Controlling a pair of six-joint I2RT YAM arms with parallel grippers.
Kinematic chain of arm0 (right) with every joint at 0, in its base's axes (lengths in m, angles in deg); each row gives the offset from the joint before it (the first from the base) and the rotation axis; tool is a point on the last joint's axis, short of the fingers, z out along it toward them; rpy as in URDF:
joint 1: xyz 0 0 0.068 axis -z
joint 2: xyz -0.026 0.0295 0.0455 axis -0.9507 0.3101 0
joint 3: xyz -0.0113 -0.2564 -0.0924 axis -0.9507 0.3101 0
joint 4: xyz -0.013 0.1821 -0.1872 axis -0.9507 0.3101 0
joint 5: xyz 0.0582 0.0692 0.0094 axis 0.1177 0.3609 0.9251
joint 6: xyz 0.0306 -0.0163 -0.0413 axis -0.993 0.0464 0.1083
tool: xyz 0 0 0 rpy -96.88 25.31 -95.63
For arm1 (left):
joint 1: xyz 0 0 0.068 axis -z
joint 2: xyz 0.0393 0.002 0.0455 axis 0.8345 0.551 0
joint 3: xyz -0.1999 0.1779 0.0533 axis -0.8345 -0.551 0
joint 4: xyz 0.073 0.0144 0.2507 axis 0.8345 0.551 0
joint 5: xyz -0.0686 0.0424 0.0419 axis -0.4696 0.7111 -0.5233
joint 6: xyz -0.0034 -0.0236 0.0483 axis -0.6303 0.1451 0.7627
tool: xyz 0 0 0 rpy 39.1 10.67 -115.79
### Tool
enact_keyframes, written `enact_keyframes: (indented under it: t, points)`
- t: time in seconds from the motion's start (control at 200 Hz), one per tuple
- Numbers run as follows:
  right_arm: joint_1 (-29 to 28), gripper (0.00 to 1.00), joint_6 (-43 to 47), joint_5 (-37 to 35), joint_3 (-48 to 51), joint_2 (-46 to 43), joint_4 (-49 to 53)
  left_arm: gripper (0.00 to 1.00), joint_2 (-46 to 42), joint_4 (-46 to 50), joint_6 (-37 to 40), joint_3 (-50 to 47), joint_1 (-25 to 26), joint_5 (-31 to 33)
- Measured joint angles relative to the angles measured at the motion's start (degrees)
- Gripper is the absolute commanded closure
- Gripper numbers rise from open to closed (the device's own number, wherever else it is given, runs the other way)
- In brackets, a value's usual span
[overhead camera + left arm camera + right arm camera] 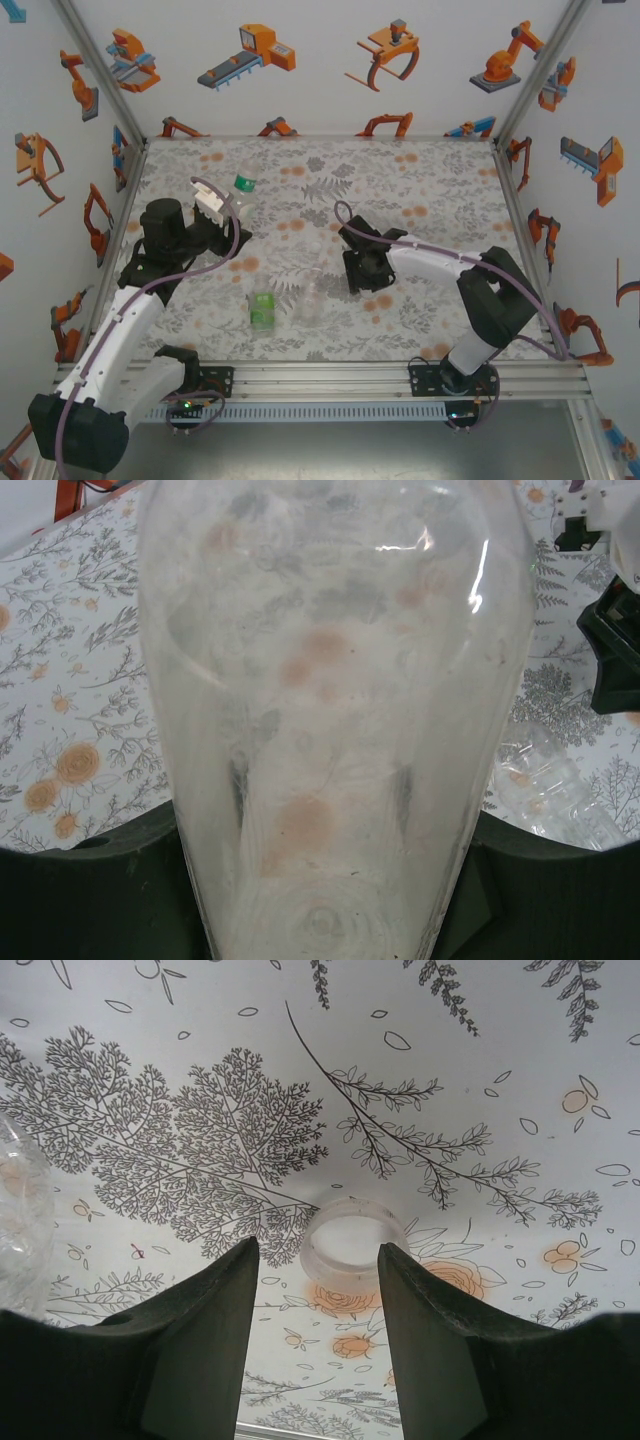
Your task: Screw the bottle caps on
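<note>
Floral mat [430, 200], centre: the right gripper [318, 1260] hangs part-open and empty, a translucent cap [352, 1243] lying between its fingertips. Far left, the left gripper [222, 208] clamps the tall clear bottle [330, 730]. Cap pickup seems the step in hand; next, close squarely and lift.

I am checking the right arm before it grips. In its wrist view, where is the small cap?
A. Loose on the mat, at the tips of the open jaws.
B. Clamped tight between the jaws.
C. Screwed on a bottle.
A: the cap lies flat on the mat just ahead of the jaws, which stand apart and do not press it.
</note>
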Motion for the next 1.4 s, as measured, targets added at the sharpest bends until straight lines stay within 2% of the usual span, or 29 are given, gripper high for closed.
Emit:
enact_keyframes:
  t: [0.396,0.646,1.402]
  points:
    - [0.0,0.50,-0.6,0.0,1.0,0.0,-0.4,0.96,0.1,0.0,0.0,0.2,0.0,0.0]
    - [0.0,0.42,-0.8,-1.1,1.0,-2.5,0.2,0.96,0.2,0.0,0.0,0.2,0.0,0.0]
    - [0.0,0.42,-1.4,-1.7,2.1,-2.4,0.1,0.96,0.4,0.0,0.0,0.2,0.0,0.0]
